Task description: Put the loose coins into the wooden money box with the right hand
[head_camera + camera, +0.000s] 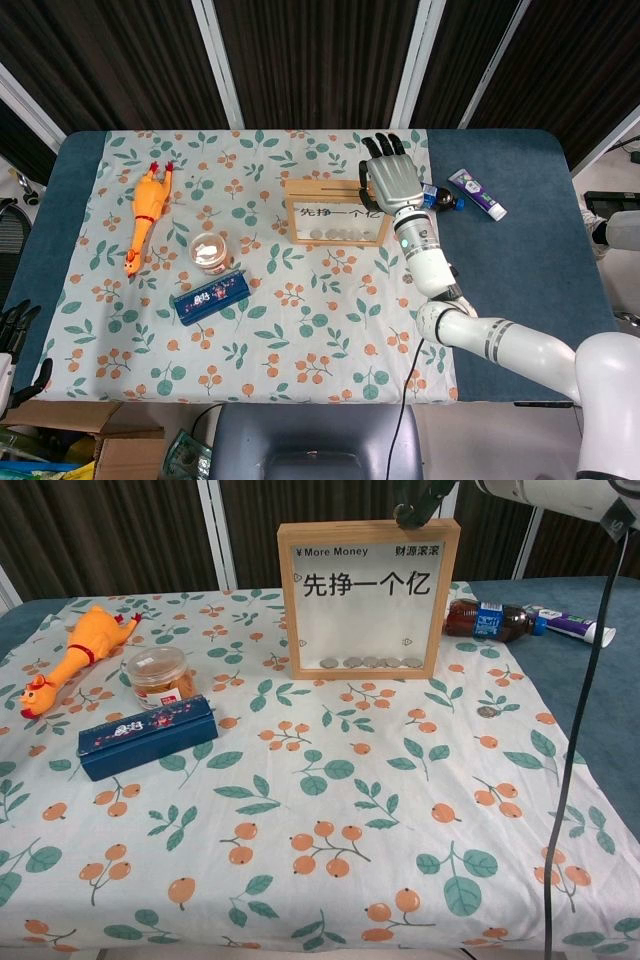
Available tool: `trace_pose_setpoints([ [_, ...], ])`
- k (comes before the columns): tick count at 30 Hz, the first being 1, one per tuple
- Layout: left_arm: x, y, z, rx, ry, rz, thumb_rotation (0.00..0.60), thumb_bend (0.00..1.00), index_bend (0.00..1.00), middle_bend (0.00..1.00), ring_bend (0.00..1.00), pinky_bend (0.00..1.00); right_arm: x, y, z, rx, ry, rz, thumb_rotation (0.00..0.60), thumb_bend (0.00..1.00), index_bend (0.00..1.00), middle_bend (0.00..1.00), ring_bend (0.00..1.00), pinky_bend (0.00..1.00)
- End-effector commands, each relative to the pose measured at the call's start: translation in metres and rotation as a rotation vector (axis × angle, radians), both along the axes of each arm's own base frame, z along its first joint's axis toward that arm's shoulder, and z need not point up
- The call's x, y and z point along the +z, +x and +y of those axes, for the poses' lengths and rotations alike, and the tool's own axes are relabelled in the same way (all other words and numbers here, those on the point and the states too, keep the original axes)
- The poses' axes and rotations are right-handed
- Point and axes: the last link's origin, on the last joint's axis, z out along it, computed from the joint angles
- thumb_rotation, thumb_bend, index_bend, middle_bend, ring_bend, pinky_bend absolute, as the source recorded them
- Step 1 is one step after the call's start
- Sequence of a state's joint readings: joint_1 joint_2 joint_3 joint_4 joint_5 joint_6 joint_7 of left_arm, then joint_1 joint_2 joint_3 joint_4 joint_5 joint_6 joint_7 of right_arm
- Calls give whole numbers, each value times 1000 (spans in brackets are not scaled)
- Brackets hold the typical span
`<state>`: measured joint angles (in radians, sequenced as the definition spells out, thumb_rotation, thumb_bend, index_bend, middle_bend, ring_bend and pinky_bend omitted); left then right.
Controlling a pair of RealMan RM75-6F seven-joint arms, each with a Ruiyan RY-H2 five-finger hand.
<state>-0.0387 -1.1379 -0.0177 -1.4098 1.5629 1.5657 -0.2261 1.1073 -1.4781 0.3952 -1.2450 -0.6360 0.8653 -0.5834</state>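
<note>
The wooden money box [335, 211] [368, 597] stands upright at the back of the cloth, with several coins lying in a row at its bottom. My right hand [392, 178] hovers over the box's top right end. In the chest view its dark fingertips [413, 507] come together just above the top edge. I cannot make out whether anything is pinched between them. One loose coin [487, 711] lies on the cloth to the right of the box. My left hand [17, 338] hangs off the table's left front corner, fingers apart and holding nothing.
A brown bottle [490, 619] and a toothpaste tube [572, 626] lie right of the box. On the left are a rubber chicken [75, 654], a small lidded jar [160, 676] and a blue case [147, 736]. A black cable [572, 750] hangs down at the right.
</note>
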Motion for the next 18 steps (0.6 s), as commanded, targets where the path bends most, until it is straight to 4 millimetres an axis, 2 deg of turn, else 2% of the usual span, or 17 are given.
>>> trace_pose_setpoints([
  [1, 0, 0, 0, 0, 0, 0, 600, 443, 0, 0, 0, 0, -1, 1, 0, -1, 1, 1, 600, 577, 689, 224, 0, 0],
  [18, 1, 0, -1, -2, 0, -4, 600, 443, 0, 0, 0, 0, -6, 5, 0, -5, -1, 0, 600, 577, 610, 223, 0, 0],
])
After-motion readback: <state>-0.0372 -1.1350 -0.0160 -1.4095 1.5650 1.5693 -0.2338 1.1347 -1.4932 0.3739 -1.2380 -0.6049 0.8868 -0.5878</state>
